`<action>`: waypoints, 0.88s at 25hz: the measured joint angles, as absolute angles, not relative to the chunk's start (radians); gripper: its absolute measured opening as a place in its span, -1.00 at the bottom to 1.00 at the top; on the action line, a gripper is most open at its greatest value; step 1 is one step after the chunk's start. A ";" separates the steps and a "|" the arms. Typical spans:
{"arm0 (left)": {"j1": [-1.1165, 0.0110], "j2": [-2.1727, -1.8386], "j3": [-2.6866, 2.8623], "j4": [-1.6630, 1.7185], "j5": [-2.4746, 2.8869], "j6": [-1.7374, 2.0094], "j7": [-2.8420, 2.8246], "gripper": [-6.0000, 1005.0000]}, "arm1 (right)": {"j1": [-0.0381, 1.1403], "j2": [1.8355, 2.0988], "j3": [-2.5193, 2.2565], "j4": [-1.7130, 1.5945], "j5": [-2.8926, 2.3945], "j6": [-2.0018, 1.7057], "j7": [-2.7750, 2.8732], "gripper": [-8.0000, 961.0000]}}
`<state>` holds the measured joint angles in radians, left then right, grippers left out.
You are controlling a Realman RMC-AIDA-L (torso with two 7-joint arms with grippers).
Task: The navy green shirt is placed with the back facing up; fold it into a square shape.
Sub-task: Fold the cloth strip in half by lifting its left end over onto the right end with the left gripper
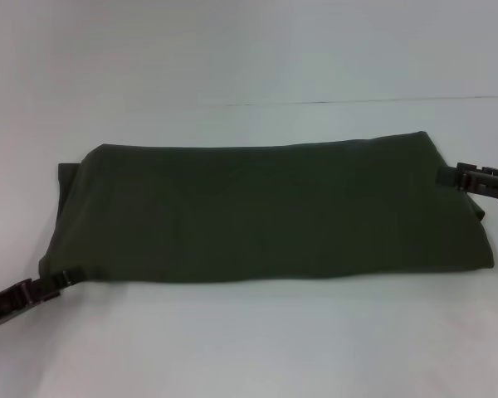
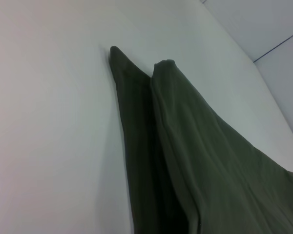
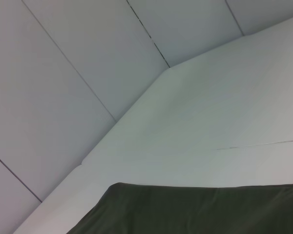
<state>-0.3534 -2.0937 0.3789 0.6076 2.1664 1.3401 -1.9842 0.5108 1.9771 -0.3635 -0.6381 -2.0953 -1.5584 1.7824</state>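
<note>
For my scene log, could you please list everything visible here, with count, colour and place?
dark olive-green soft fabric shirt: one, olive green, folded into a wide band lying across the middle of the table, layered at its left end.
plain white table: one, white, under the shirt and filling most of the head view.
pale panelled wall: one, pale grey, behind the table.
left gripper: one, black, at the shirt's near left corner.
right gripper: one, black, at the shirt's far right edge.

Folded navy green shirt on white table; left claw & right claw at opp. corners.
</note>
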 joint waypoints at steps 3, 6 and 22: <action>-0.359 -2.091 0.379 0.606 2.167 1.334 -1.985 0.60 | 0.511 1.977 -0.363 -0.637 -2.095 -1.559 1.783 0.67; -0.364 -2.090 0.380 0.605 2.170 1.326 -1.987 0.60 | 0.510 1.977 -0.363 -0.637 -2.094 -1.559 1.783 0.66; -0.403 -2.084 0.385 0.608 2.179 1.283 -1.998 0.60 | 0.497 1.976 -0.362 -0.637 -2.069 -1.566 1.782 0.66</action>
